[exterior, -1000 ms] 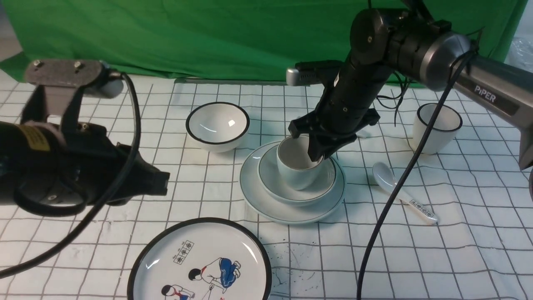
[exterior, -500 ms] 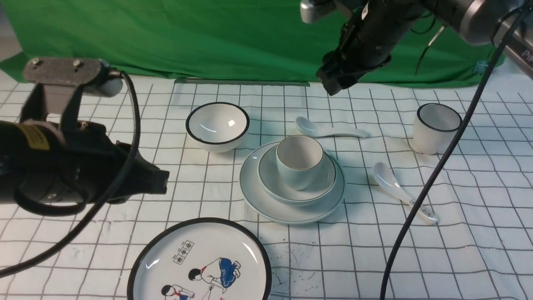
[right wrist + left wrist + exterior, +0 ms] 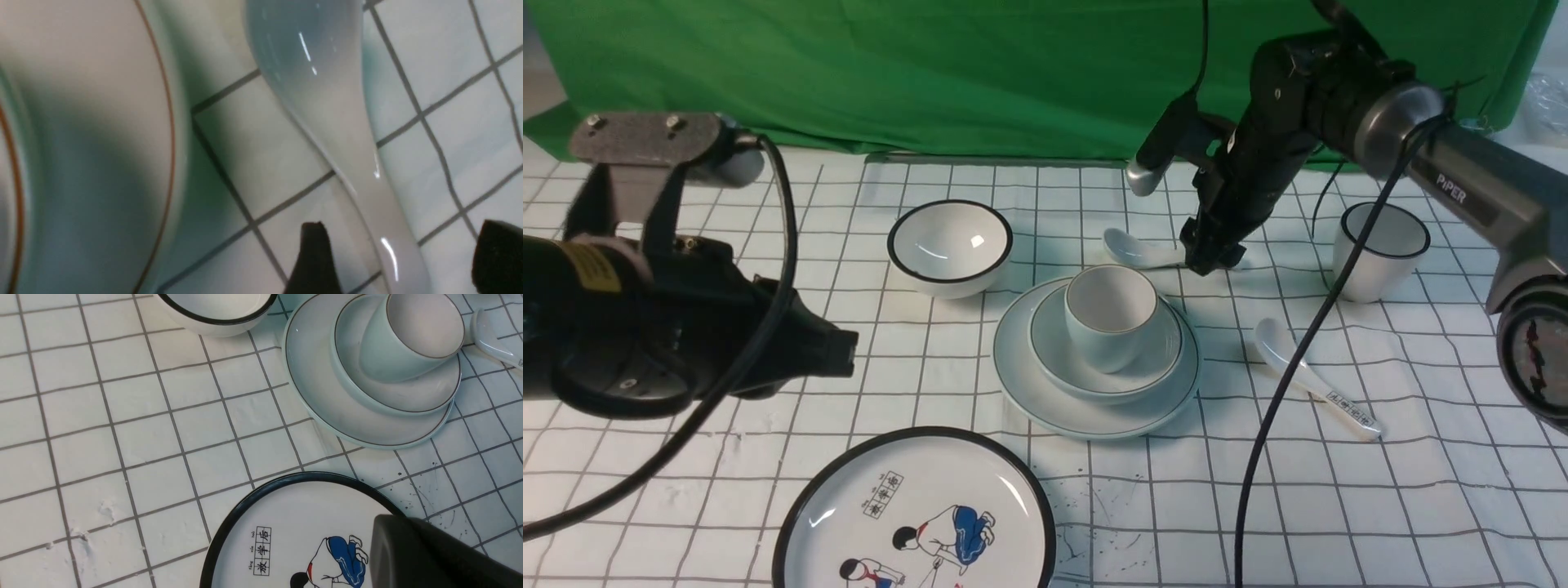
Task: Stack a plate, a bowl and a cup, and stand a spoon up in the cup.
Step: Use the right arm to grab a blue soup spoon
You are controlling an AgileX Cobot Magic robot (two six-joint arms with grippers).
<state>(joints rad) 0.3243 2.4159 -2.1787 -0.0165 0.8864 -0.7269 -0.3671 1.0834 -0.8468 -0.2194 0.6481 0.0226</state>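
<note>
On the worktop (image 3: 1421,490), the cup (image 3: 1111,314) sits in the bowl (image 3: 1164,351), and the bowl sits on the plate (image 3: 1021,371). The spoon (image 3: 1131,249) lies just behind that stack. A deeper bowl (image 3: 949,245) stands behind it to the left. A second spoon (image 3: 1307,376) lies to its right, with a second cup (image 3: 1380,249) farther right and back. A second plate (image 3: 915,514) lies in front, leftward.

Spoon handle: the right end effector (image 3: 1213,263) straddles the spoon (image 3: 1143,249), with a gap on each side.
Robot's side of the spoon: the plate (image 3: 1045,392) rim and the cup (image 3: 1111,314) stand close by.
Robot's right: the black-rimmed cup (image 3: 1380,249) is near, and the printed spoon (image 3: 1307,376) lies nearer the robot.
Open counter (image 3: 1421,490): front right.
</note>
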